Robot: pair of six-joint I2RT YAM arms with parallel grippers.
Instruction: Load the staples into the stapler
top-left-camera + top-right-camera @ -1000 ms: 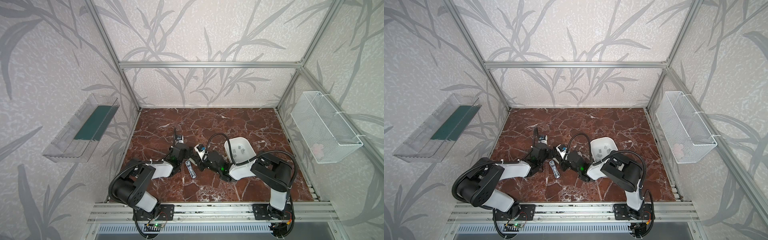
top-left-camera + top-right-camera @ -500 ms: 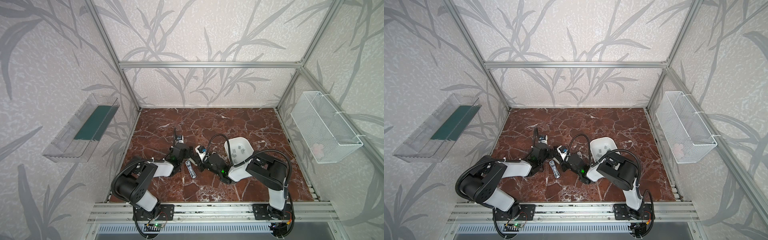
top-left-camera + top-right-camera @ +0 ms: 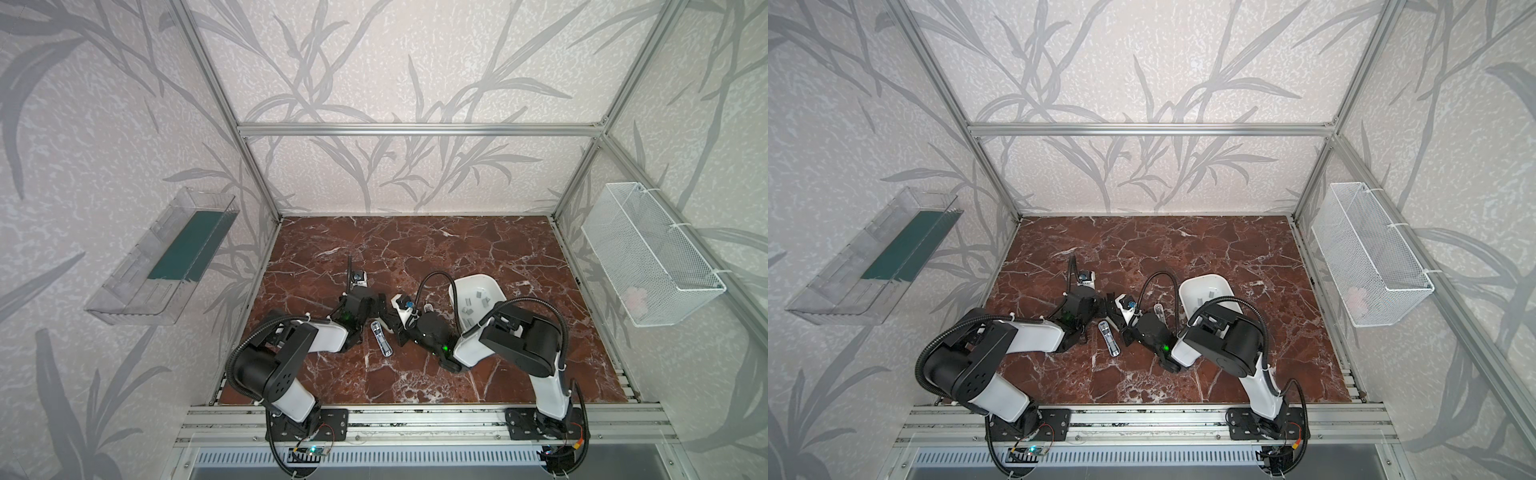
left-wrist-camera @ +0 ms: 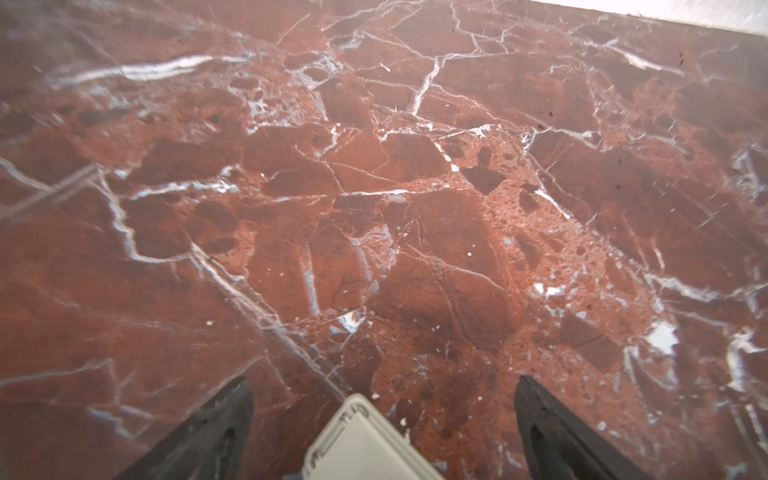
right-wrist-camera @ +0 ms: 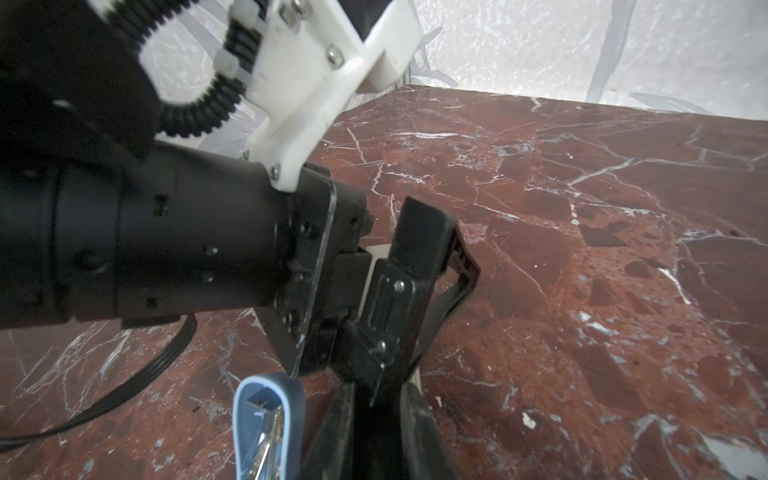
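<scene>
1. lying open on the red marble table [image 3: 415, 249], the blue stapler [image 3: 381, 340] sits just beside the right gripper [image 3: 394, 323].
2. staples [image 3: 468, 296]: loose in the white tray [image 3: 476, 277], apart from the stapler.
3. left gripper [image 4: 382, 380]: jaws wide, straddling a white block [image 4: 365, 440] without contact.
4. right gripper: jaws narrow; contents cannot be told.

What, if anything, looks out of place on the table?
Nothing spilled or damaged. The staples lie scattered at mixed angles in the white dish, and the stapler lies opened on the table, its metal channel exposed.
</scene>
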